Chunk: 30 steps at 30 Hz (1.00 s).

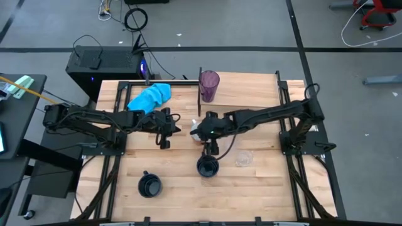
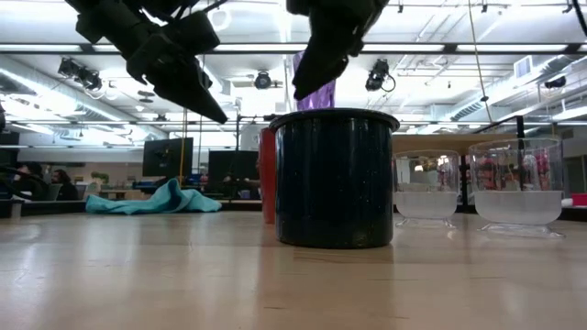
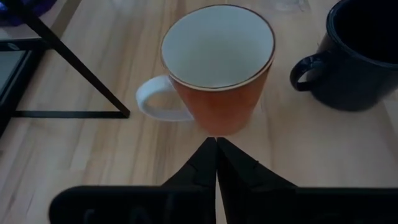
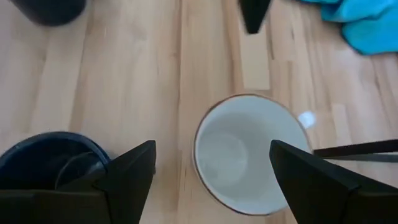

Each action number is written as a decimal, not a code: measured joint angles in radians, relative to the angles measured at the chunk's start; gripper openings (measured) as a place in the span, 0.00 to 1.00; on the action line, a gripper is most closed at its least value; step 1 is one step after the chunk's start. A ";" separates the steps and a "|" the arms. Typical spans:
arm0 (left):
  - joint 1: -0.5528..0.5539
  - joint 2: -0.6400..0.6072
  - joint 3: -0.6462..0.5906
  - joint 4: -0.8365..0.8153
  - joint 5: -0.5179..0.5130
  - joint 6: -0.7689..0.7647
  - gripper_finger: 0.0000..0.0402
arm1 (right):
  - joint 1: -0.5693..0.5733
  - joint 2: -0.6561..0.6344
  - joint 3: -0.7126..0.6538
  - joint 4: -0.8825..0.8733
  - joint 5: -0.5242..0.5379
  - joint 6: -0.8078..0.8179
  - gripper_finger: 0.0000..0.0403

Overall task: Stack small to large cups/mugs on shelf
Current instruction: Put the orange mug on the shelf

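Observation:
The orange mug (image 3: 217, 68), white inside, stands upright on the tabletop at mid-table, its handle (image 3: 155, 99) to one side. My right gripper (image 4: 212, 149) hangs open above it, one finger on either side of the rim, not touching. My left gripper (image 3: 216, 149) is shut, its tips pointing at the mug's side from the table's left, apart from it. One black mug (image 1: 207, 167) stands just near of the orange mug, and another (image 1: 149, 185) stands at the near left. The purple tumbler (image 1: 209, 85) stands on the shelf (image 1: 251, 94).
A blue cloth (image 1: 151, 97) lies at the far left of the table. A clear cup (image 1: 244, 158) stands right of the near black mug, and the low view shows two clear cups (image 2: 425, 188) (image 2: 516, 183). The shelf's thin dark upright edge (image 1: 200, 94) stands beside the tumbler.

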 joint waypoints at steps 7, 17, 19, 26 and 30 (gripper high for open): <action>0.000 0.000 0.000 0.000 -0.004 0.001 0.03 | -0.002 0.072 0.025 -0.002 0.000 -0.061 0.77; 0.000 0.000 0.000 -0.007 -0.004 0.001 0.07 | -0.038 0.153 0.025 -0.009 -0.005 -0.075 0.68; 0.000 0.000 0.000 -0.010 -0.004 0.001 0.07 | -0.049 0.157 0.025 -0.009 -0.012 -0.076 0.66; 0.000 0.000 0.000 -0.022 -0.004 0.001 0.03 | -0.074 0.157 0.008 -0.006 -0.063 -0.080 0.58; 0.000 0.000 0.000 -0.022 -0.004 0.002 0.03 | -0.075 0.157 -0.010 0.019 -0.072 -0.098 0.54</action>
